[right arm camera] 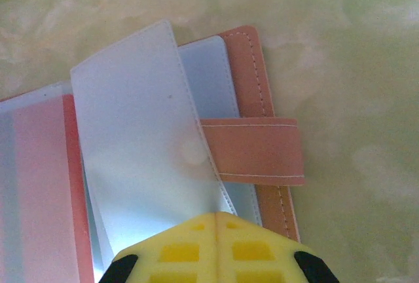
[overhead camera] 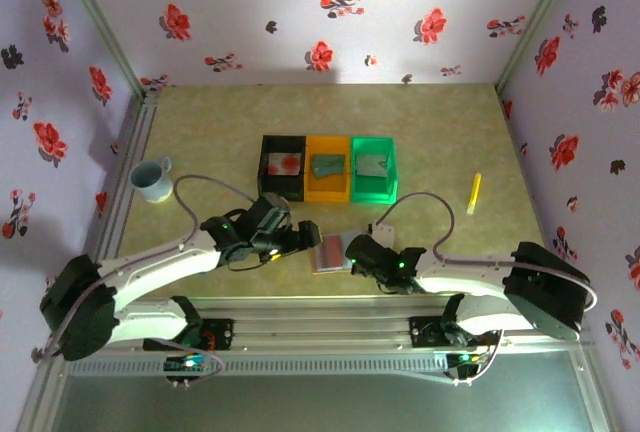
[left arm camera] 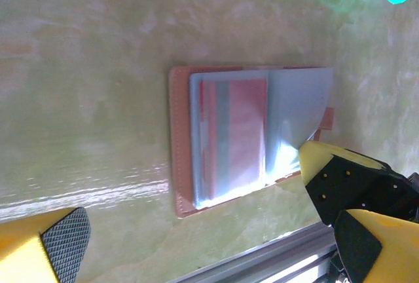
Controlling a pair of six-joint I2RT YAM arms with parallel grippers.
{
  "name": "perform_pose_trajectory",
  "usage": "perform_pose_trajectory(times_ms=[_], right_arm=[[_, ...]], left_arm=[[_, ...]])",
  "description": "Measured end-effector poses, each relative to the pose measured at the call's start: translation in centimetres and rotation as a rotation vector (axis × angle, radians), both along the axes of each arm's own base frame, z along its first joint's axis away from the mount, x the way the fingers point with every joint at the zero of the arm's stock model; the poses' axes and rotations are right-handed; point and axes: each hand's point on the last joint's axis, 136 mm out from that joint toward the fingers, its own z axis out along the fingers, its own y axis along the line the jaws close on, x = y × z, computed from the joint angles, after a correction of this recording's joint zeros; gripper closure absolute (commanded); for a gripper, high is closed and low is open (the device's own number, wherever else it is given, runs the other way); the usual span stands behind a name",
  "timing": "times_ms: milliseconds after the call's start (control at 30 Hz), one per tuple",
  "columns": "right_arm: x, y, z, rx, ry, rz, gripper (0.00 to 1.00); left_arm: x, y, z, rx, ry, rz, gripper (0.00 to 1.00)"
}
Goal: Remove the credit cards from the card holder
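Between the two grippers at the near middle of the table (overhead camera: 220,132), at 6 o'clock of the orange bin (overhead camera: 327,194), the card holder (overhead camera: 330,253) lies open and flat, pinkish-tan cover down, clear sleeves up, strap tab (right arm camera: 252,150) sticking out at 3 o'clock in the right wrist view. Right gripper (right arm camera: 216,227) sits at the holder's 3 o'clock, fingers pressed together, pinching one clear sleeve leaf (right arm camera: 144,145) by its edge and holding it up off the stack. Left gripper (overhead camera: 306,236) is at the holder's 9 o'clock, spread wide, holding nothing, one ribbed pad (left arm camera: 65,234) low over bare table. One of the credit cards (left arm camera: 239,129), reddish, sits under the film of the next sleeve; a pale card with a red blotch (overhead camera: 285,164) lies in the black bin (overhead camera: 266,182) at 11 o'clock of the holder. Handling guess: cards are light, thin, stiff and slick, so they won't crush, but they are hard to nip while flat, and the snug film will drag on them. The holder is light and floppy and likely to skate on the glossy top unless pinned. Best hold: pinch the card's exposed short edge at the sleeve mouth and pull straight along the pocket, with the other gripper keeping hold of the leaf; which side that mouth opens on I cannot tell through the glare
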Motion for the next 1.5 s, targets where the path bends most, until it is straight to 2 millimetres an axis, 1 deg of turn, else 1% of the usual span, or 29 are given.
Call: perform_pose_trajectory(times_ms=[133, 333, 433, 600, 700, 1133, 1500], right_arm=[[-0.1, -0.3, 0.0, 0.005, -0.002, 0.000, 1.00], [-0.4, -0.6, 0.0, 0.017, -0.003, -0.009, 1.00], [-0.3, -0.6, 0.0, 0.023, -0.002, -0.014, 1.00], [-0.4, -0.5, 0.0, 0.028, 0.000, -0.014, 1.00], [-0.4, -0.5, 0.0, 0.033, 0.000, -0.012, 1.00], [-0.3, -0.4, 0.0, 0.040, -0.002, -0.016, 1.00], [-0.3, -0.4, -0.1, 0.042, -0.002, -0.017, 1.00]], left_arm=[[0.1, -1.4, -0.3, -0.030, 0.005, -0.014, 0.06], [0.3, -3.7, -0.1, -0.101, 0.001, -0.033, 0.07], [0.3, -4.8, -0.5, -0.128, 0.011, -0.045, 0.08], [-0.1, -5.9, -1.1, -0.145, 0.026, -0.066, 0.09], [-0.2, -6.2, -1.5, -0.144, 0.035, -0.072, 0.10], [-0.7, -6.4, -3.4, -0.100, 0.068, -0.082, 0.10], [-0.5, -7.3, -3.3, -0.098, 0.073, -0.092, 0.11]])
